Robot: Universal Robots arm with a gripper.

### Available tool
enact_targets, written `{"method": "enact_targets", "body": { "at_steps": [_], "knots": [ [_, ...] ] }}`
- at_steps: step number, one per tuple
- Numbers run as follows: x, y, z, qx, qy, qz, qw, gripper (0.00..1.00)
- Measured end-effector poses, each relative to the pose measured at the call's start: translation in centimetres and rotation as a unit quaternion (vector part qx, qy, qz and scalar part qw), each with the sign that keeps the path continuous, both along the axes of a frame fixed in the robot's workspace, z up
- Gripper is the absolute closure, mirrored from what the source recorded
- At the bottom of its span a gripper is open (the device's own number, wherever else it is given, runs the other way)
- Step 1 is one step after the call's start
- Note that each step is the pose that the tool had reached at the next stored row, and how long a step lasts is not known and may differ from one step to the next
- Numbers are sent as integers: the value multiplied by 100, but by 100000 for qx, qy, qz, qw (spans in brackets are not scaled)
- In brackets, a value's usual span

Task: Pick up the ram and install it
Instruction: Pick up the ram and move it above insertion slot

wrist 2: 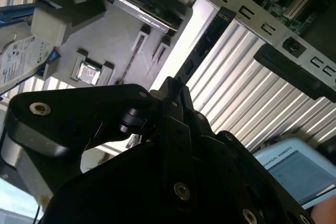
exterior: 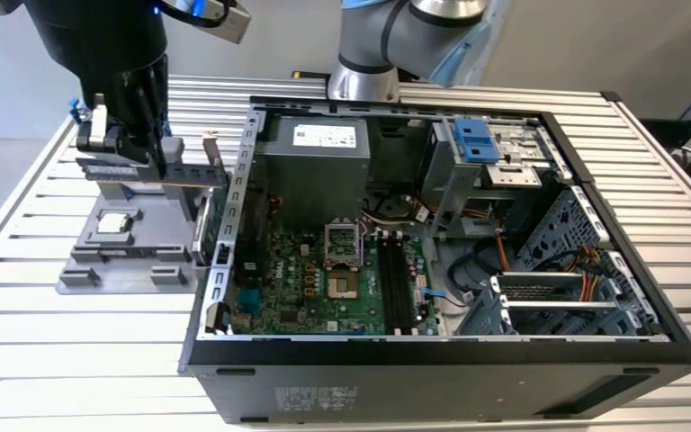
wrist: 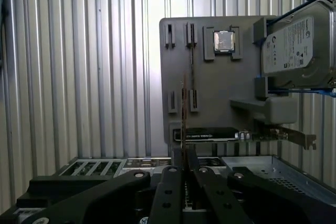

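Ram point(wrist: 184, 114) edge-on between fingers point(wrist: 194, 165); long axis seemingly parallel to fixture slot point(wrist: 192, 64)

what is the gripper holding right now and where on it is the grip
The ram, pinched across its two flat faces by the gripper; where along its length is hidden.

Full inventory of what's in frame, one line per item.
ram: 2, seen edge-on so colour unclear, one gripped over the holder, one in the holder's slot
parts holder: 1, grey, exterior view's left of the case
processor chip: 1, silver, on the holder
hard drive: 1, silver label, blue rails, on the holder
card: 1, dark edge, metal bracket, on the holder
computer case: 1, black, open, mid-table
motherboard: 1, green, inside the case
table: 1, silver, slatted
arm: 1, grey, behind the case
gripper: 1, black, shut on the ram
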State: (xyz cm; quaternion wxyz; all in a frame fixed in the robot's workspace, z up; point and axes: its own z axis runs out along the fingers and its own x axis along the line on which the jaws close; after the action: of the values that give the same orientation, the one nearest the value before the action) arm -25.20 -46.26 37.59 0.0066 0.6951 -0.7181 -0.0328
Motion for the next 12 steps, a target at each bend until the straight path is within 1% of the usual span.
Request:
{"method": "enact_targets", "body": {
  "at_steps": [3, 5, 7, 9, 12],
  "knots": [
    [16, 0, 0, -3, -102, 16, 100000, 100],
    [48, 0, -2, 0, -206, 7, 100000, 100],
    [87, 0, -2, -1, -370, 8, 99999, 100],
    [134, 0, -3, -3, -630, 7, 99998, 100],
    [207, 0, -3, 4, -1124, 6, 99994, 100]
  ]
}}
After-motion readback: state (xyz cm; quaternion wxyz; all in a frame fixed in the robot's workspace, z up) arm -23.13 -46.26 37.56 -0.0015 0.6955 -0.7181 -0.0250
